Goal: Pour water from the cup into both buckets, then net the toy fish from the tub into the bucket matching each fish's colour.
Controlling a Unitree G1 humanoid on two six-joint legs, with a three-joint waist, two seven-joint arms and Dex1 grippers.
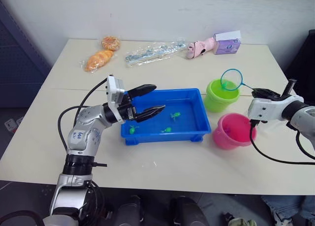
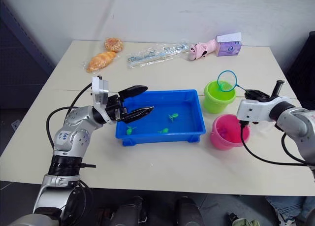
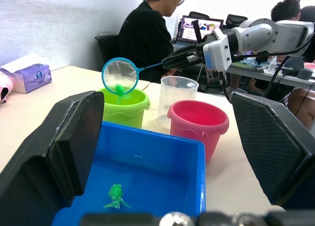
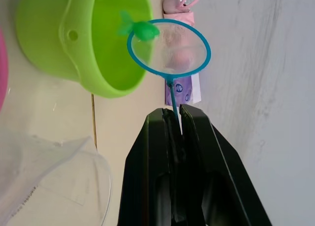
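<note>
While R gripper (image 4: pixel 176 118) pinches net (image 4: pixel 170 45) over green bucket (image 4: pixel 93 44); fish maybe netted.

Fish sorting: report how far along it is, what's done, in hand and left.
Done, as far as visible: the cup stands upright behind the pink bucket; whether water is in the buckets cannot be told.

In hand: the right pincer grips the net over the green bucket, a green fish at its rim.

Left: three green fish remain in the tub. The left pincer hovers open there.
</note>
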